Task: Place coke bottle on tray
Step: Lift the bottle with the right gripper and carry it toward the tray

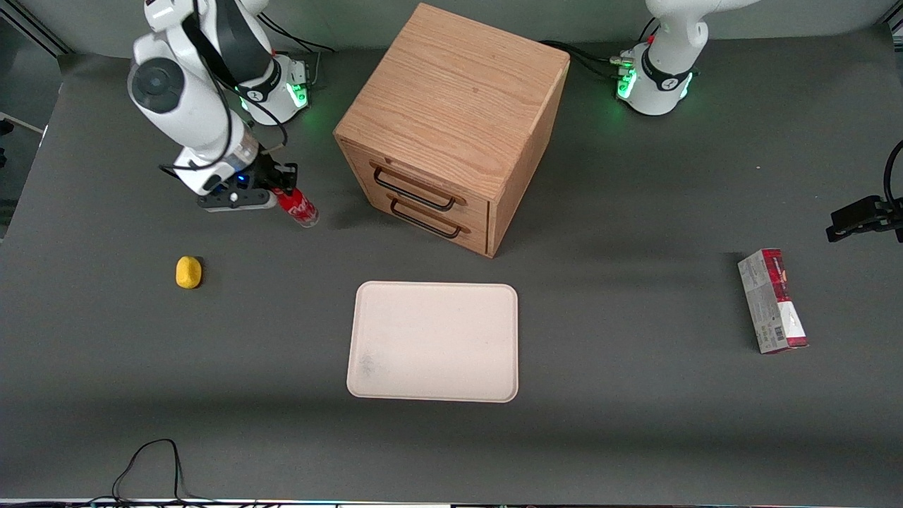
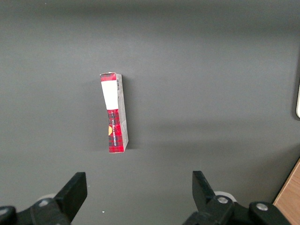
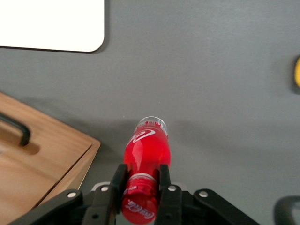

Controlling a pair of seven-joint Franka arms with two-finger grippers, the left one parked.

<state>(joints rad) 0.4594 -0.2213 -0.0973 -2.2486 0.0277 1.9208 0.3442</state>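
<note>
The coke bottle (image 1: 297, 207) is a small red bottle with white script and a clear base, tilted, near the working arm's end of the table. My gripper (image 1: 276, 189) is shut on its neck just under the red cap. In the right wrist view the two black fingers (image 3: 117, 180) press both sides of the coke bottle (image 3: 146, 149), whose clear base points away from the camera. The cream-beige tray (image 1: 433, 341) lies flat at the table's middle, nearer to the front camera than the bottle, and one rounded corner of the tray (image 3: 56, 26) shows in the right wrist view.
A wooden drawer cabinet (image 1: 451, 120) with two black handles stands beside the bottle, toward the table's middle. A yellow lump (image 1: 188, 272) lies nearer the front camera than the gripper. A red-and-grey carton box (image 1: 772, 300) lies toward the parked arm's end.
</note>
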